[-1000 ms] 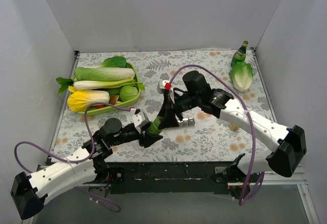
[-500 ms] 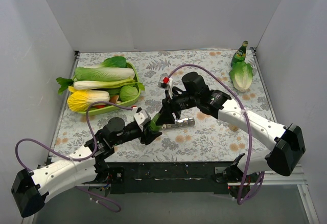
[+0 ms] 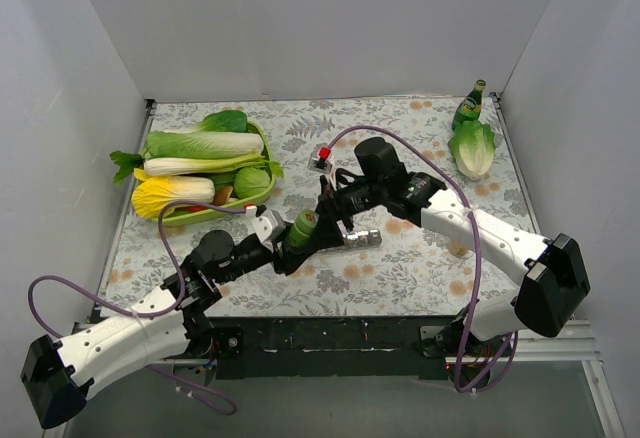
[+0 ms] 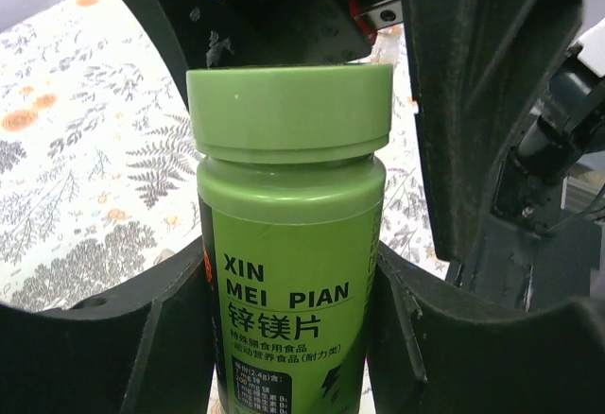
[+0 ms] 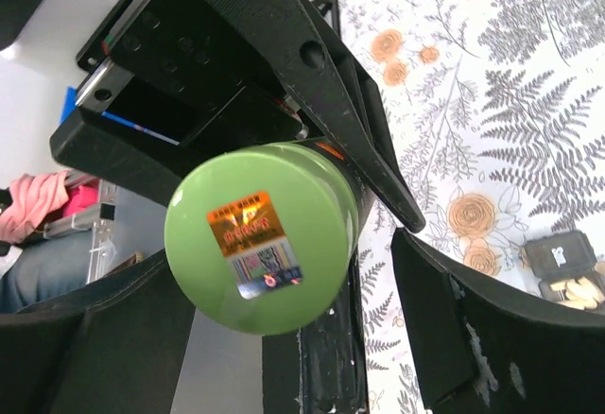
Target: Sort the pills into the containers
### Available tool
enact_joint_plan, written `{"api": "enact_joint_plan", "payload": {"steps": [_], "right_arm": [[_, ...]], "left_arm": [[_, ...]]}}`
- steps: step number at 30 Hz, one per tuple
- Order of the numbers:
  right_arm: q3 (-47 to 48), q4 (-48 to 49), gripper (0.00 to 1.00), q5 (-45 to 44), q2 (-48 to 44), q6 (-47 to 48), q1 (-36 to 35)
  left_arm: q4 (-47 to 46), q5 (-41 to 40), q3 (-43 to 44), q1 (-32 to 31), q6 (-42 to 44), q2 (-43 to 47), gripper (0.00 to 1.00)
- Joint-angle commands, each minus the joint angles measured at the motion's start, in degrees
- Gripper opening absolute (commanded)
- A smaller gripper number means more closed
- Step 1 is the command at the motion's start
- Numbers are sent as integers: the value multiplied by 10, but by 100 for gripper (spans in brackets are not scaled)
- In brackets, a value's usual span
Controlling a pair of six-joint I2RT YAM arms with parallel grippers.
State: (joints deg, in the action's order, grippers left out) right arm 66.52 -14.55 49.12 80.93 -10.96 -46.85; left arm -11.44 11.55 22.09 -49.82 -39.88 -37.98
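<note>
My left gripper [image 3: 284, 249] [image 4: 288, 362] is shut on a green pill bottle [image 3: 300, 229] [image 4: 288, 244] with its green cap on, and holds it tilted above the table. My right gripper [image 3: 326, 216] [image 5: 293, 338] is open, and its fingers [image 5: 454, 329] straddle the bottle's cap [image 5: 260, 239] with a gap on the right side. The grey strip of containers [image 3: 362, 239] lies on the table just right of the bottle. In the right wrist view one of its compartments [image 5: 567, 267] is open, with pale pills inside.
A green tray [image 3: 262, 143] with cabbages and other vegetables stands at the back left. A tall green glass bottle [image 3: 468, 106] and a lettuce [image 3: 472, 148] are in the back right corner. White walls enclose the table.
My left gripper has lifted and swung the bottle a little up and toward the back. My right gripper has opened wider, so the cap now shows from above.
</note>
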Motion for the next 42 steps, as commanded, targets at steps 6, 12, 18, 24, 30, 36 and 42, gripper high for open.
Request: {"api": "enact_joint_plan", "payload": {"steps": [6,12,18,24,30,36,42], "right_arm": [[9,53,94,163,-33,94,24],[71,-104,96,161,-40,308,43],[96,-266,96,149,-47,564,77],[174,-427,96,175,-24,777,77],[244,-527,95,158,10,879,12],[222,-530,94,121,-4,890,-40],[203,-482,92,92,-9,852,-45]], "left_arm": [[-36,36,4,3,-17,24,0],[-28,80,4,3,-26,37,0],[-24,166,4,3,-49,41,0],[-31,240,8,3,-70,26,0],[-38,272,16,3,-77,-3,0],[-40,272,17,3,-77,-6,0],[-49,276,15,3,-80,-9,0]]}}
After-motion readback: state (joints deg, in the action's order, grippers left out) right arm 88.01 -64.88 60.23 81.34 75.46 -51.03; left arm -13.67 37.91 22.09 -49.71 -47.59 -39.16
